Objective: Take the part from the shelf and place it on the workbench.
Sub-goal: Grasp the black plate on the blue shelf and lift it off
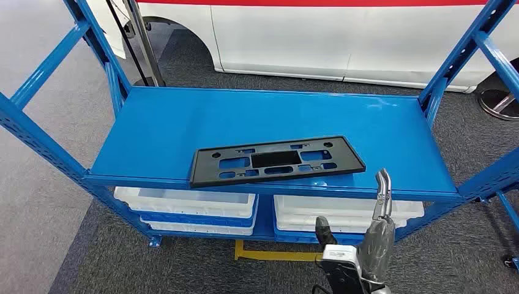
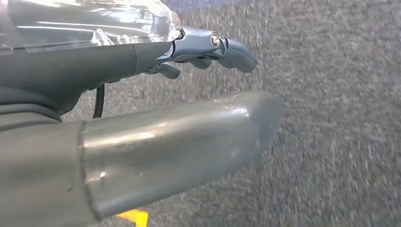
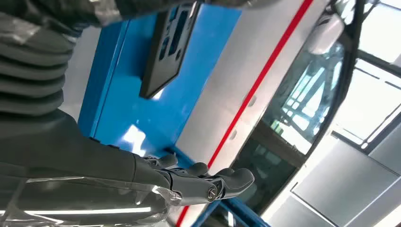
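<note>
One flat black plastic plate with rectangular cut-outs [image 1: 276, 161] — the part we are after — lies on the upper deck of the blue steel shelf [image 1: 171, 116], slightly askew. Its long front edge sits right at the shelf's front lip, which we judge handy: a hand coming from below and in front can get under or over that edge without reaching deep.

Our right hand [image 1: 379, 217] rises in front of the shelf, just above the deck's height and near the plate's right end but apart from it. Its fingers [image 3: 222, 179] are extended and a little apart, holding nothing — released, as suits an approach. In the right wrist view the plate [image 3: 170, 45] lies ahead of that hand on the blue deck.

Our left hand [image 2: 142, 118] hangs over grey carpet [image 2: 331, 118], thumb and darker fingers [image 2: 227, 47] stretched out with nothing between them; we take it to be idle.

Beneath the deck, white plastic bins [image 1: 190, 205] stand on the lower level. Behind the shelf stands a white vehicle with a red stripe [image 1: 343, 30].
</note>
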